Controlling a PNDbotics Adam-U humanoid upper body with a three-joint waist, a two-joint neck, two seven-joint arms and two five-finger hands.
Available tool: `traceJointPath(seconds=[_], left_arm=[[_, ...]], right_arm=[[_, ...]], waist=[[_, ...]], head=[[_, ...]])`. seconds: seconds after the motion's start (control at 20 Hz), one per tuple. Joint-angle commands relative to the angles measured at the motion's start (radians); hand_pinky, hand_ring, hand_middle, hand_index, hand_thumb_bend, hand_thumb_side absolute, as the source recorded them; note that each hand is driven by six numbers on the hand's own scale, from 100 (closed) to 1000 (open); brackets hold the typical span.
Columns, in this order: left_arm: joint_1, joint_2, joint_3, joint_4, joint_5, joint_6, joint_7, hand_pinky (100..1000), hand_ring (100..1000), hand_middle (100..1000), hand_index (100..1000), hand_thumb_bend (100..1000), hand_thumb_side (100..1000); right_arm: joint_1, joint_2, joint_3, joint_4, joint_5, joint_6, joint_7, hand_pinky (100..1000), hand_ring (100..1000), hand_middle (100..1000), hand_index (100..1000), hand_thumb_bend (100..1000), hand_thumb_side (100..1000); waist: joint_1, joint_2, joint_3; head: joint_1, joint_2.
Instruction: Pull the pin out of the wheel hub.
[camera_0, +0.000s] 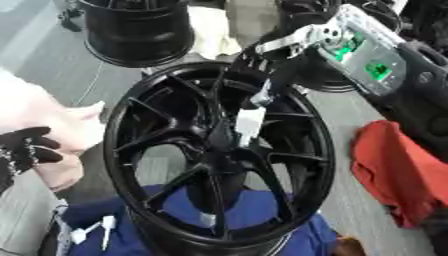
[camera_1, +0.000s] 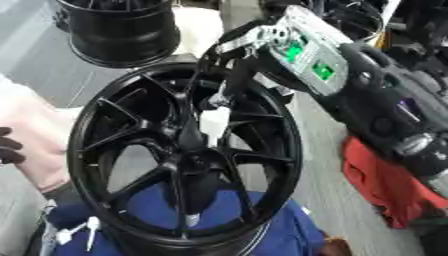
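We've got the right robot hand (camera_0: 262, 65) pinching the white pin (camera_0: 249, 122) at the wheel hub (camera_0: 229, 150); pin looks partly out, not yet clear. Left robot hand (camera_0: 24, 147) idles open, empty.

Right hand (camera_0: 262, 62) fills wheel hub (camera_0: 219, 155) rim at 12–1 o'clock, over white pin (camera_0: 249, 122). Spoke gaps open at 9 and 5. Second black rim (camera_0: 138, 30) blocks 11; red cloth (camera_0: 398, 170) sits at 3.

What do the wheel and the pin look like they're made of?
The wheel: apparently painted or coated metal alloy, judging by its glossy black spokes with soft highlights. The pin: matte white, probably plastic, though it could be painted. The right hand reaches down to it.
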Motion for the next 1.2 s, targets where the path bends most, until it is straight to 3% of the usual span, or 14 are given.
traceJointPath(seconds=[0.05, 1.2], left_arm=[[-0.008, 0.027, -0.005, -0.014, 0.0, -0.004, 0.0, 830, 699, 685, 883, 100, 871], [-0.01, 0.026, -0.007, -0.015, 0.001, -0.003, 0.0, 831, 701, 686, 883, 100, 872]], right_arm=[[-0.016, -0.008, -0.002, -0.005, -0.012, 0.002, 0.005, 874, 929, 909, 976, 446, 449], [0.023, 0.02, 0.008, 0.076, -0.013, -0.02, 0.005, 867, 918, 888, 963, 436, 444]], waist=[[0.006, -0.009, 0.001], [0.007, -0.006, 0.003]], head=[[-0.001, 0.006], [-0.001, 0.006]])
